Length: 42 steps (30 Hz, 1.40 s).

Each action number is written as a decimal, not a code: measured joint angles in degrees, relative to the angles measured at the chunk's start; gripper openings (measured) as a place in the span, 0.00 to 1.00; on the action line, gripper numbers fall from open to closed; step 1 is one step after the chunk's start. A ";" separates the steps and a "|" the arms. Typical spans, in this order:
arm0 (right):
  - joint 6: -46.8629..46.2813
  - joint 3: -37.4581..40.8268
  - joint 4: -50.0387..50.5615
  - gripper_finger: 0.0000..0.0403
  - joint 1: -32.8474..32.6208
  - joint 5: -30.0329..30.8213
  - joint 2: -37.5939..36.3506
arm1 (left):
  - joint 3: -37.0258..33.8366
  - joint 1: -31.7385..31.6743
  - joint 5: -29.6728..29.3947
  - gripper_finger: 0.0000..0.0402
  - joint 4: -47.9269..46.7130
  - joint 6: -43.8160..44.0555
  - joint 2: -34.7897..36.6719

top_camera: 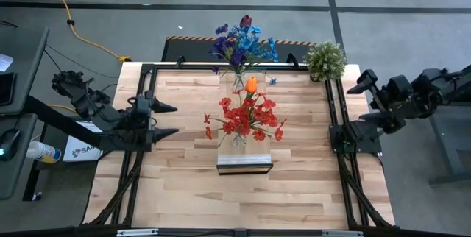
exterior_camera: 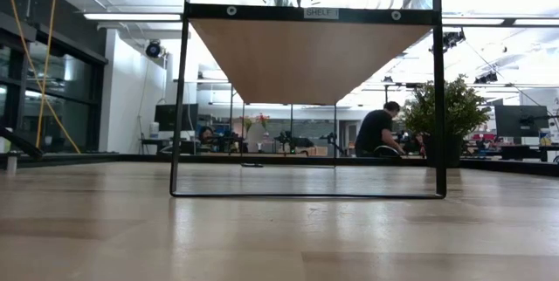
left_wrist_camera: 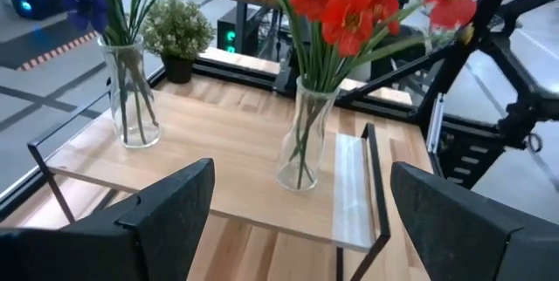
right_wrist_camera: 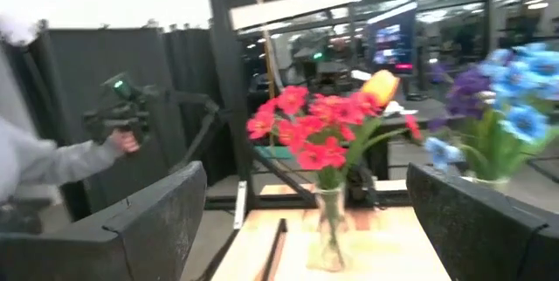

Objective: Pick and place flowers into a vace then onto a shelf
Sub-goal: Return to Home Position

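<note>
Left gripper and right gripper, spread, empty; flowers on shelf between them; we judge only homing remains.

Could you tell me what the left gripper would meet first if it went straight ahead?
Most likely the vase of red flowers on the shelf, dead ahead of the open left gripper. Height is unclear, so the shelf's edge might come first.

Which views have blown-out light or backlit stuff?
Low view: bright ceiling lights behind leave the underside of the light-wood shelf board in shade and the bushy potted plant dark against them. Right wrist view: upper-left corner washed white. High and left wrist views: even light, no glare on the clear glass vase holding red flowers.
</note>
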<state>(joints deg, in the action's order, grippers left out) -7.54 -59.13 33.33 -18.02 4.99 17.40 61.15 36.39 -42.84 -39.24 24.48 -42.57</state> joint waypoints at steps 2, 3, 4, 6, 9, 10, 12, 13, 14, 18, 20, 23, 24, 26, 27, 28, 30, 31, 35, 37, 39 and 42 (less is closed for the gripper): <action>-0.40 0.02 1.08 0.95 0.00 2.06 -1.46 | -0.87 0.00 -0.10 0.95 -0.02 0.12 0.17; -0.61 0.02 1.46 0.95 0.00 2.98 -2.31 | -1.40 0.01 -0.10 0.95 -0.02 0.52 0.43; -0.59 0.02 1.60 0.95 0.00 3.82 -3.17 | -2.03 0.01 -0.16 0.95 0.09 1.21 0.76; -0.02 0.02 1.72 0.95 0.02 4.18 -4.96 | -3.51 0.01 -0.38 0.95 0.44 2.84 1.60; 0.36 -0.01 2.19 0.95 0.02 4.12 -7.05 | -6.61 0.00 -2.11 0.95 3.05 4.26 3.08; 0.39 -0.01 2.73 0.95 0.01 4.02 -7.64 | -7.73 -0.01 -2.42 0.95 4.45 4.26 3.66; 0.02 -0.01 4.24 0.95 0.01 3.96 -8.53 | -9.51 0.01 -2.44 0.95 5.97 4.23 5.05; -0.30 -0.01 5.20 0.95 0.02 4.06 -8.96 | -10.18 0.01 -2.46 0.95 6.39 4.23 5.68; -0.60 -0.01 5.91 0.95 0.02 4.07 -9.29 | -10.59 0.00 -2.46 0.95 6.70 4.25 6.22; -1.32 -0.03 7.39 0.95 0.02 4.06 -9.66 | -11.78 0.00 -2.37 0.95 7.18 3.74 7.75; -1.61 -0.01 8.81 0.95 0.00 4.07 -9.66 | -12.51 -0.01 -2.34 0.95 8.06 2.57 8.26; -3.50 -0.01 11.90 0.95 -0.02 5.01 -9.67 | -13.62 -0.01 -1.27 0.95 8.89 1.56 9.00; -4.00 -0.01 12.69 0.95 -0.02 5.55 -9.94 | -14.06 -0.01 -1.02 0.95 9.11 1.37 9.21; -4.32 0.04 13.63 0.95 -0.02 6.06 -10.61 | -14.81 0.01 -0.93 0.95 9.43 1.30 9.68; -4.21 0.04 13.82 0.95 -0.03 6.07 -11.20 | -15.32 0.01 -0.93 0.95 9.55 1.28 9.94; -3.92 0.04 13.85 0.95 -0.03 6.03 -11.90 | -15.84 -0.01 -0.93 0.95 9.95 1.30 10.19; -3.36 0.04 13.83 0.95 -0.02 6.06 -13.70 | -17.06 -0.01 -0.90 0.95 11.38 1.30 10.81; -2.87 0.04 13.85 0.95 -0.02 6.10 -14.70 | -17.72 -0.01 -0.97 0.95 12.13 1.26 11.25; -1.45 -0.24 13.82 0.95 -0.03 6.87 -16.91 | -19.70 -0.01 -0.98 0.95 12.76 1.44 13.33; -1.41 -0.29 15.50 0.95 -0.03 7.47 -16.91 | -20.70 -0.03 -1.27 0.95 13.42 1.47 14.46; -1.86 -0.19 15.74 0.95 -0.43 7.20 -16.87 | -21.93 -0.03 -1.41 0.95 14.29 1.49 15.58; -3.97 0.08 17.77 0.95 -1.55 7.25 -17.00 | -24.88 -0.04 -1.45 0.95 16.51 1.48 17.57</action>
<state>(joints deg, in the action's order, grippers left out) -11.51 -59.05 51.10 -19.57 12.24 0.40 36.27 36.35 -44.29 -22.73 25.97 -24.99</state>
